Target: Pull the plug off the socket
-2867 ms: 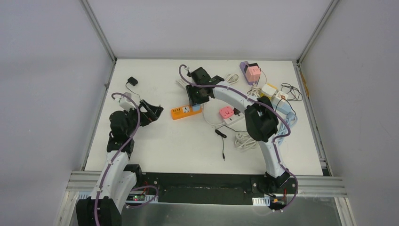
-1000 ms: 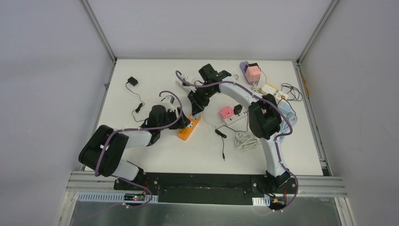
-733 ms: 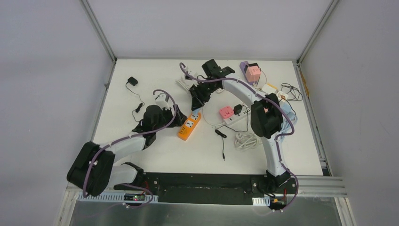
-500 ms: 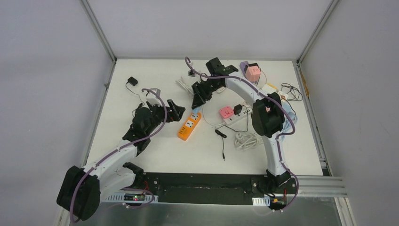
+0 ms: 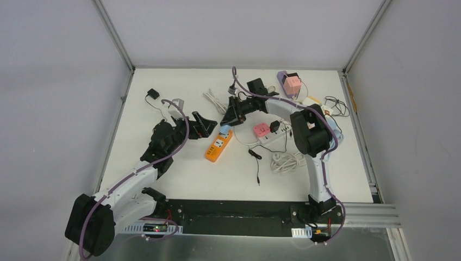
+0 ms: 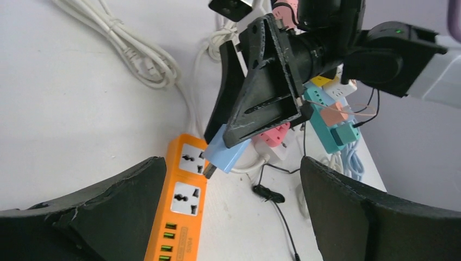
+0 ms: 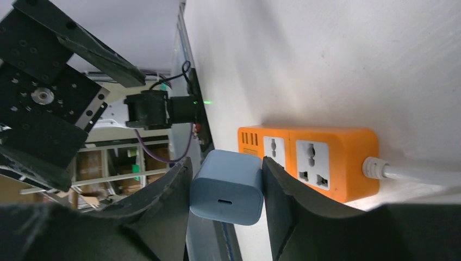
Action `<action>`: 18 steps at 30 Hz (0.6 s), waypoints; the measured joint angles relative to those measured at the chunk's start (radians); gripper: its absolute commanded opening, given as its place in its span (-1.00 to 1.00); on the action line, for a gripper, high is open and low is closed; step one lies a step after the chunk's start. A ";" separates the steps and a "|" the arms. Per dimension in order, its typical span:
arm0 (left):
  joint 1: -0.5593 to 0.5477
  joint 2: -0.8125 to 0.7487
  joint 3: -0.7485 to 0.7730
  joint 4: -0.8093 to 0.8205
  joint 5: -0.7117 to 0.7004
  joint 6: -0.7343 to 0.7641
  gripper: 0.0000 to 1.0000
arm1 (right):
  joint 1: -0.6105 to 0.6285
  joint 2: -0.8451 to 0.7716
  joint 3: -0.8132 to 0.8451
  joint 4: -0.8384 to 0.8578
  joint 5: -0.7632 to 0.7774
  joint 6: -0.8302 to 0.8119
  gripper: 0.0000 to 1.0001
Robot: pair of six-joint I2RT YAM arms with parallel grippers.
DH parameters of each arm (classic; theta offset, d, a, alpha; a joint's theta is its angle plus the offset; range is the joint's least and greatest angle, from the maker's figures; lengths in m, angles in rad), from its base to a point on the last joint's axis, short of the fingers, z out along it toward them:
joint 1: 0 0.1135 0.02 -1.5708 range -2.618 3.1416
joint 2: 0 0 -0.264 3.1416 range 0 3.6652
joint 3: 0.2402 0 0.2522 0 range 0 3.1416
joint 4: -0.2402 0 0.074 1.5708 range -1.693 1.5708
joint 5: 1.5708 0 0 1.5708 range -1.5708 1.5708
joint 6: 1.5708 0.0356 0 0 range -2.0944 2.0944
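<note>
An orange power strip (image 5: 218,145) lies mid-table; it also shows in the left wrist view (image 6: 182,217) and the right wrist view (image 7: 321,161). My right gripper (image 5: 225,120) is shut on a light blue plug (image 7: 228,186) and holds it in the air just above the strip's far end, its prongs out of the sockets (image 6: 219,154). My left gripper (image 5: 203,126) is open and empty, to the left of the strip and apart from it; its dark fingers (image 6: 92,212) frame the left wrist view.
A pink and white socket block (image 5: 263,131) with a black plug lies right of the strip. White cable coils (image 5: 285,161), a thin black cable (image 5: 255,163), a pink adapter (image 5: 291,82) and teal adapters (image 6: 326,117) crowd the right side. A small black adapter (image 5: 153,93) lies far left.
My left arm came in to the strip, then drew back to its left, still open. My right gripper lifted the blue plug out of the strip, which turned from lying across to nearly lengthwise.
</note>
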 measured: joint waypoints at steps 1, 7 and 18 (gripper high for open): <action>0.000 0.015 0.014 -0.002 0.014 -0.006 0.92 | -0.003 0.000 -0.018 0.054 -0.014 0.051 -1.00; 0.000 0.096 0.074 -0.015 0.069 -0.051 0.78 | -0.005 0.000 -0.045 0.284 -0.073 0.283 -1.00; 0.000 0.150 0.092 -0.046 0.125 -0.036 0.41 | -0.005 0.000 -0.067 0.468 -0.117 0.430 -1.00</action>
